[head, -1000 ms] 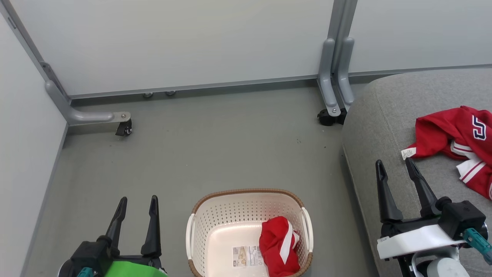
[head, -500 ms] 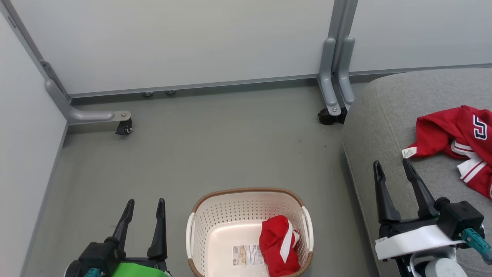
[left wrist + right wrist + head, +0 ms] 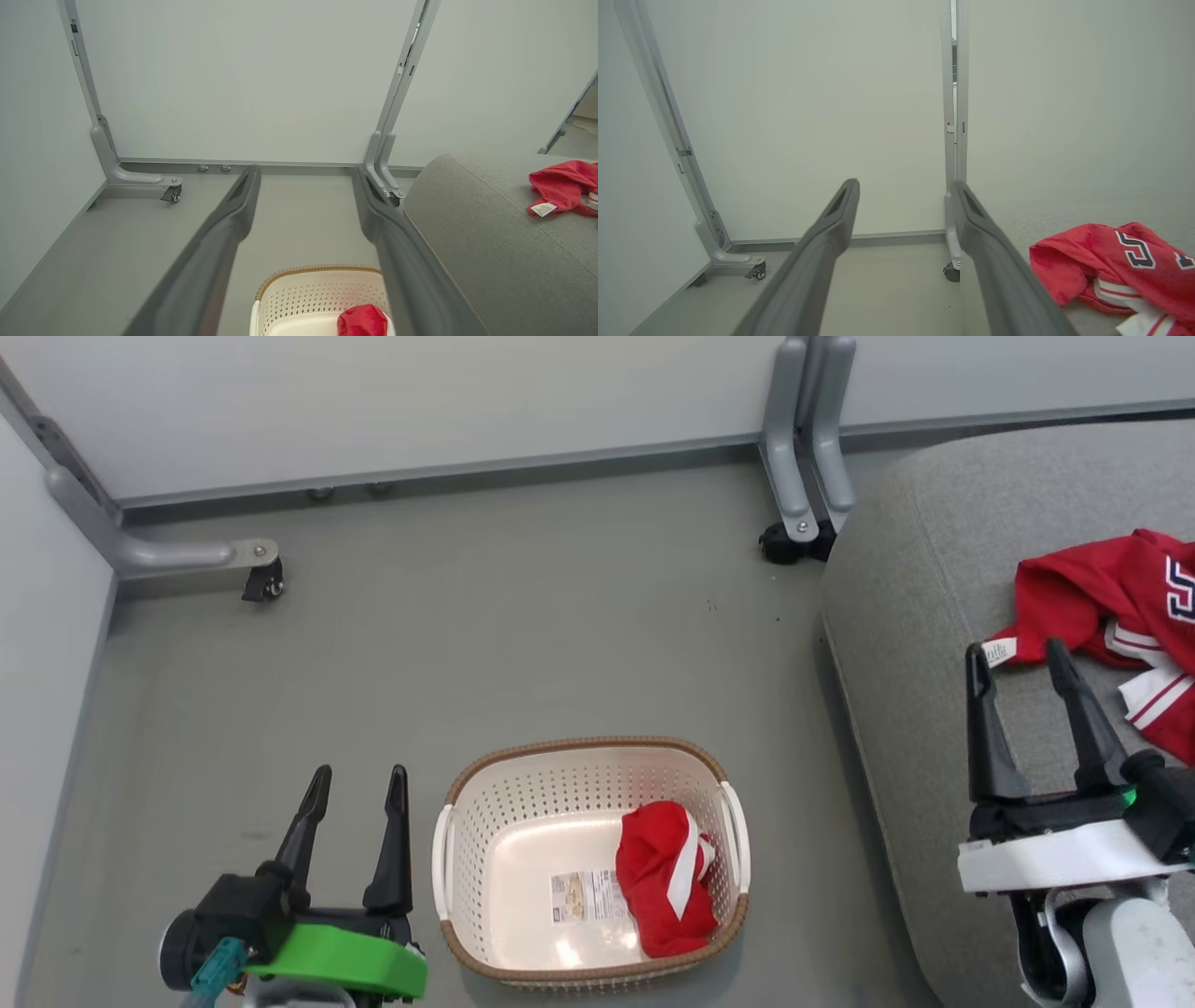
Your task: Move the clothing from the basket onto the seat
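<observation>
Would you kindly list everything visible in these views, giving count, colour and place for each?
garment in the basket: one, bright red with a white stripe, bunched at the right side.
garment on the seat: one, red with white trim, a navy-and-white numeral and a white tag, lying on top.
basket: one, cream-white with a brown rim, on the floor.
label sticker: one, pale, on the basket's bottom.
seat: one, light grey, right of the basket.
partition panels: three, pale grey, behind.
castor feet: three, grey with black wheels, at the panels' bases.
floor: grey.
left gripper: dark, open, left of the basket.
right gripper: dark, open, over the seat.
</observation>
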Robot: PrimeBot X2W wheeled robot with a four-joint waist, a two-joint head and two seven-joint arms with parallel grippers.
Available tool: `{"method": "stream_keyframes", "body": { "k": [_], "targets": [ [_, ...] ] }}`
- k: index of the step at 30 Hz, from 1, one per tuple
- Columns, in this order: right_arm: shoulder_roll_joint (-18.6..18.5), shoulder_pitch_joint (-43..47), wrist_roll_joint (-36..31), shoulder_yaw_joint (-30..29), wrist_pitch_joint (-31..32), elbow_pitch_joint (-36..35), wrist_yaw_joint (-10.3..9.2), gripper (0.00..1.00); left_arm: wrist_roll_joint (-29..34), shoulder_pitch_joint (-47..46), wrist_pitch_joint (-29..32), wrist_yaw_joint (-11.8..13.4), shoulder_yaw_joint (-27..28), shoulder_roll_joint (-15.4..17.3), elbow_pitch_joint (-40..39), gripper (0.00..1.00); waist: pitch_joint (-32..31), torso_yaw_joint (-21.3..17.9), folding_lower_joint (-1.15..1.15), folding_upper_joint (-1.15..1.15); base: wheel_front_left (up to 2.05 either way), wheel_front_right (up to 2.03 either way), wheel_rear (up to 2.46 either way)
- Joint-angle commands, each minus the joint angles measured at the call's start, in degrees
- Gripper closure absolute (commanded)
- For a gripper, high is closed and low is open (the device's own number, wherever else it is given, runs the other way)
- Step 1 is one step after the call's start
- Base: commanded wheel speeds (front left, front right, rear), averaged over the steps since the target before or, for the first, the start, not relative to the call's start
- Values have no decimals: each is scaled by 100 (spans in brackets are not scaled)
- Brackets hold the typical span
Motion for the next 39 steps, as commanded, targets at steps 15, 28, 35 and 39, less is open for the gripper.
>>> {"method": "stream_keyframes", "body": {
  "k": [15,28,35,39],
  "targets": [
    [75,-1222,-408,-686,-15,-910,-8,0,493,-2123,-1,-11,-962,183,1045,0,2781,-926,0,0,0,0,0],
    [102,-1604,-434,-680,-16,-1757,-8,0,859,-3993,-1,-6,-2023,249,3348,0,4132,-1536,0,0,0,0,0],
    [164,-1631,-488,-496,-16,-1842,-8,0,233,-4811,40,-5,-3078,56,4987,0,4541,-1620,0,0,0,0,0],
    [176,-1685,-526,-358,-15,-1839,-8,0,-369,-5060,312,-5,-3626,22,5262,0,4723,-1672,0,0,0,0,0]
  ]
}}
